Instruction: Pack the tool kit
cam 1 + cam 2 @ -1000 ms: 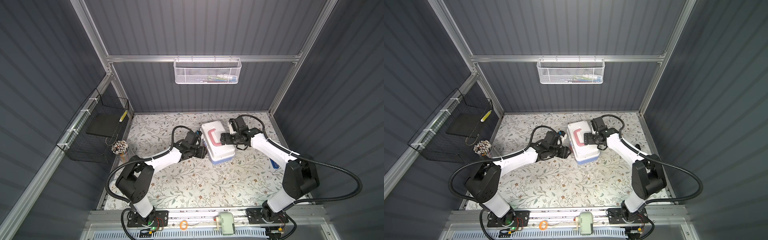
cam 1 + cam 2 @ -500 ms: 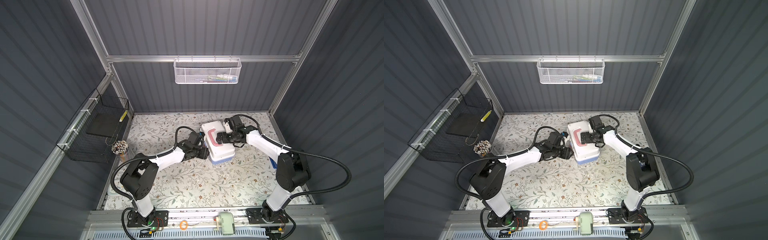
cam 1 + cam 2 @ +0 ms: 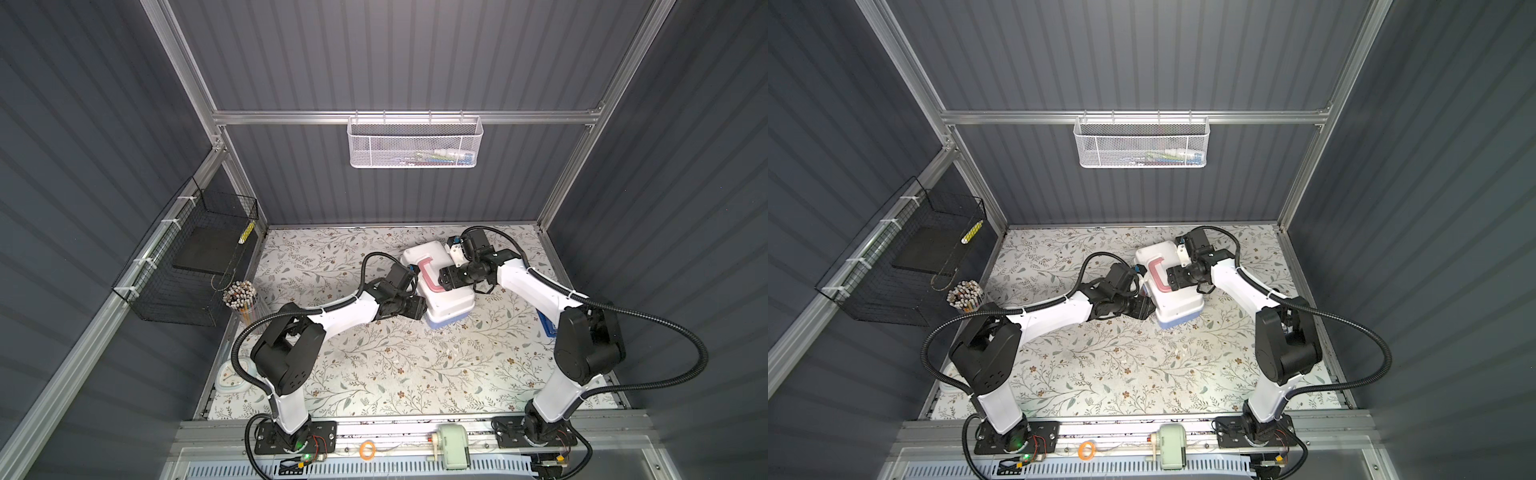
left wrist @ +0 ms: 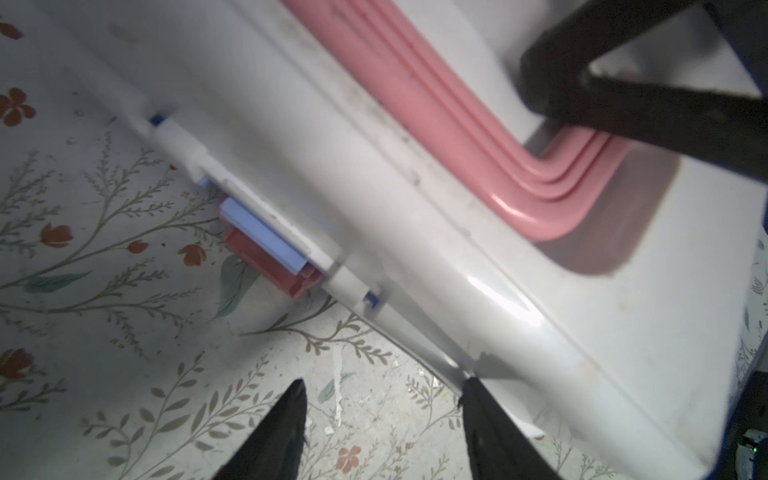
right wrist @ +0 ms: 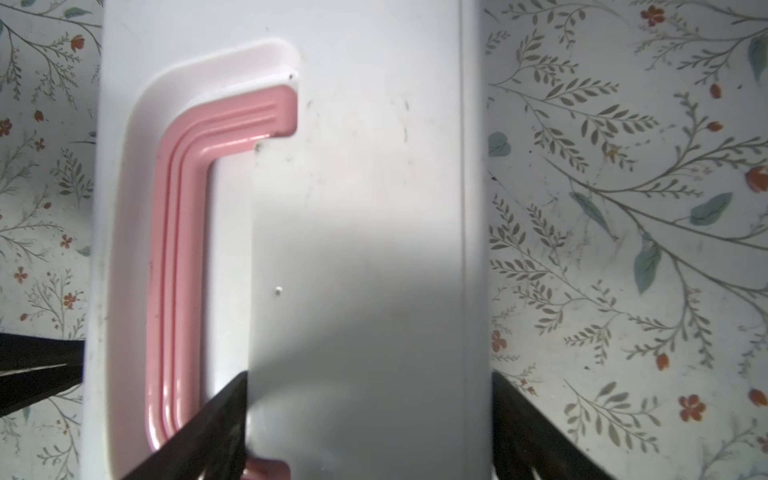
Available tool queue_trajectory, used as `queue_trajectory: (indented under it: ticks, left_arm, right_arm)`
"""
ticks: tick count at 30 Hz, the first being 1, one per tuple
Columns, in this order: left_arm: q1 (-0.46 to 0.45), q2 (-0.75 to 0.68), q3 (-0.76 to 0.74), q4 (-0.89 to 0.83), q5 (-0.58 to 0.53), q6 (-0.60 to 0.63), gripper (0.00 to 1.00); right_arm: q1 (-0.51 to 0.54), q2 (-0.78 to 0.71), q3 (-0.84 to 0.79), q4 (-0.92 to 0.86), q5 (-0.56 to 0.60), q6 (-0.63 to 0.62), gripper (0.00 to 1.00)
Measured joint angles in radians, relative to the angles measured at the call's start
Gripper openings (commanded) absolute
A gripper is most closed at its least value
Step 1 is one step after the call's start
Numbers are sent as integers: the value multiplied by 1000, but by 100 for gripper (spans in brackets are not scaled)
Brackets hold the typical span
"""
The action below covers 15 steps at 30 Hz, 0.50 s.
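Note:
The tool kit, a white lid with a pink handle over a light blue base, lies closed on the floral table at mid back in both top views. My right gripper rests on the lid. In the right wrist view one finger sits in the handle recess and the other against the lid's outer edge, clamping that strip of the lid. My left gripper stands open and empty at the box's latch side, one fingertip touching the lid's rim. The pink latch hangs below a blue tab.
A white mesh basket hangs on the back rail. A black wire basket is fixed to the left wall, with a cup of pencils below it. A blue object lies by the right edge.
My right gripper has stayed at the lid and narrowed its jaws around it. My left gripper has shifted toward the box's side.

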Motion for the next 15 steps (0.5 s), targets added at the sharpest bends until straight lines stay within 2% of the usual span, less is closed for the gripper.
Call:
queue_trajectory:
  ticks: [8,15]
  left_arm:
    - [-69,8,15,-27,11,-5,61]
    - [-98,5,15,-44,22,-13,62]
  right_arm:
    - [-11,-84,-97,26,3,-50,81]
    - [-11,-172,-195,58,24,-42,83]
